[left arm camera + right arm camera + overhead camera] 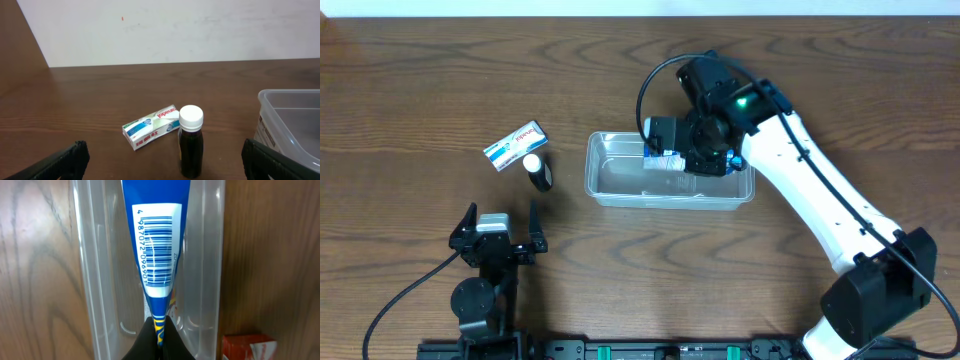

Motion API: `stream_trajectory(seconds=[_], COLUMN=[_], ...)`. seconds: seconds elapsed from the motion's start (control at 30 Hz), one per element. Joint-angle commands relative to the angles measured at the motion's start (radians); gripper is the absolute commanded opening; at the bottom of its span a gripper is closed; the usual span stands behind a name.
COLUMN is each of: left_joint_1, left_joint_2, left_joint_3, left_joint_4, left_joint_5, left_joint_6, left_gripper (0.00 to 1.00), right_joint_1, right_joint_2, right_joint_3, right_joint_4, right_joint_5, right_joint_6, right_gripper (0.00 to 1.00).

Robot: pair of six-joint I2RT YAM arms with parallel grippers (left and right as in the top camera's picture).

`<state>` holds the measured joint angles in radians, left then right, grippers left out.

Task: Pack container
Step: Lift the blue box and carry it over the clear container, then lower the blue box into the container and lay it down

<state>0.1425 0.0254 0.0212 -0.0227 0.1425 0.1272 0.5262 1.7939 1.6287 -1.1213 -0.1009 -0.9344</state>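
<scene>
The clear plastic container [620, 175] lies in the middle of the table. It also shows in the left wrist view [292, 120] and the right wrist view [90, 280]. My right gripper [705, 150] hovers over its right end. In the right wrist view this gripper [160, 325] is shut on the crimped end of a blue tube [157, 230] with a white barcode label. The tube is held above the container [660, 158]. My left gripper [502, 215] is open and empty near the front left edge, its fingers [165, 150] apart and clear of everything.
A dark bottle with a white cap [537, 170] stands left of the container, also in the left wrist view [191, 142]. A white and blue box [515, 145] lies just behind it [151, 127]. A red box [250, 347] lies outside the container's right end.
</scene>
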Motion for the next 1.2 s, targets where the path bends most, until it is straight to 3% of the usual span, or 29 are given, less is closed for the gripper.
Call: stream_trajectory(seconds=[0.0, 0.43, 1.17], left_joint_1=[0.005, 0.005, 0.005], left_joint_2=[0.0, 0.0, 0.0], left_joint_3=[-0.017, -0.017, -0.017], left_joint_4=[-0.033, -0.033, -0.033], left_joint_5=[0.007, 0.007, 0.007], left_joint_6=[-0.009, -0.009, -0.009], left_gripper=[0.98, 0.98, 0.98], right_joint_1=[0.004, 0.004, -0.023], right_joint_2=[-0.008, -0.008, -0.008], right_joint_3=[-0.053, -0.169, -0.234], right_joint_4=[0.039, 0.196, 0.263], right_joint_5=[0.017, 0.044, 0.044], right_joint_6=[-0.031, -0.032, -0.032], right_gripper=[0.01, 0.01, 0.01])
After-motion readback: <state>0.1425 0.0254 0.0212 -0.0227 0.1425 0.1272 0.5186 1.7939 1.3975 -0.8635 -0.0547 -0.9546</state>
